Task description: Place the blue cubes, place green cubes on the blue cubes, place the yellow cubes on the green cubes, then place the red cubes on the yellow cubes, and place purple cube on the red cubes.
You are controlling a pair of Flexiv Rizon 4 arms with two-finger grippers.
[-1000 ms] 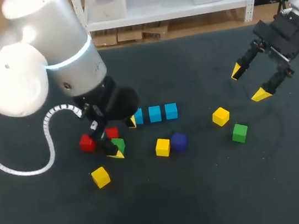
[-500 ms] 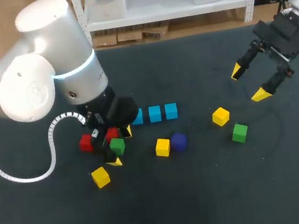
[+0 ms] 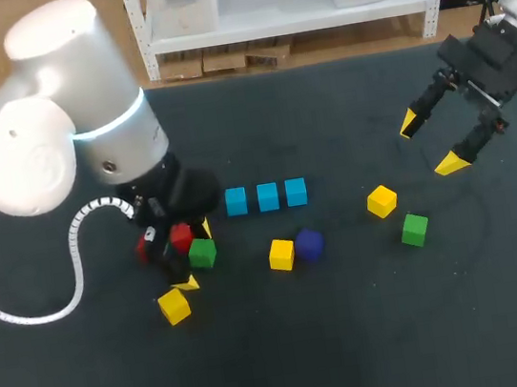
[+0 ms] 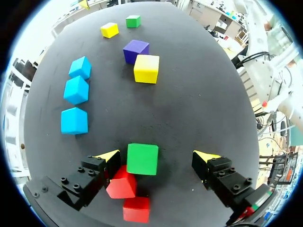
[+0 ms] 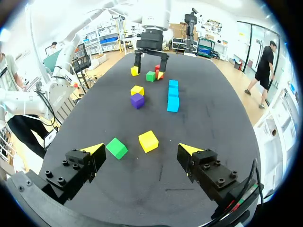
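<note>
green cube [image 4: 142, 159]: lies between the spread fingers of the left gripper [image 4: 157, 157], just beside one finger, red cube [image 4: 122, 183] against it
blue cubes [image 4: 75, 90]: set in a row nearby
right gripper [image 3: 428, 143]: fingers spread, nothing held
risk: red cube may be pinched or dragged along at closing

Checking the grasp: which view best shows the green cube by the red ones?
Left wrist view: the green cube is large, between its open jaws. Head view shows it small, from above; right wrist view, tiny, far.
</note>
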